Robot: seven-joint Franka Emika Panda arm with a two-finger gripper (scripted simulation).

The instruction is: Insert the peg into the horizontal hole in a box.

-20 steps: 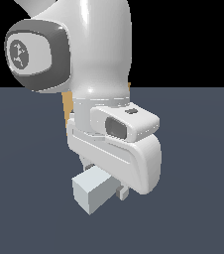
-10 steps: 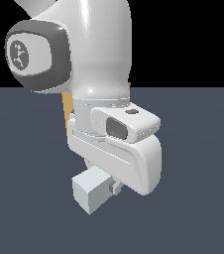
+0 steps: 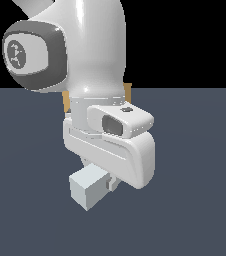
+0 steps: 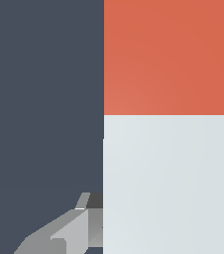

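Progress: peg (image 4: pixel 168 124) is in the gripper (image 3: pixel 105 186) and off the floor, as far as I can judge. In the exterior view only its pale end face and a short length show, at about 7 o'clock from the wrist housing, poking out beneath the hand. In the wrist view the peg fills most of the frame, pale section nearest the camera, red section beyond. One finger (image 4: pixel 59 233) shows beside the pale section and appears pressed to it; the opposite finger is barely in frame. Judgement: claw closed on the peg's pale half.

Not done: insertion. Box (image 3: pixel 127 92) is almost wholly hidden behind the arm in the exterior view; only thin tan slivers show either side of the wrist, at roughly 12 o'clock from the gripper. The hole is not visible in either view, so alignment of peg to hole cannot be read. The red tip is not visible in the exterior view, so how near it lies to the box face cannot be told.

Remaining, by my estimate: line the peg axis up with the hole, then push it in horizontally.

Surface: flat, uniform dark blue-grey floor (image 3: pixel 200 200), no texture, no markings. Room: plain black backdrop above the horizon line; nothing else seen.
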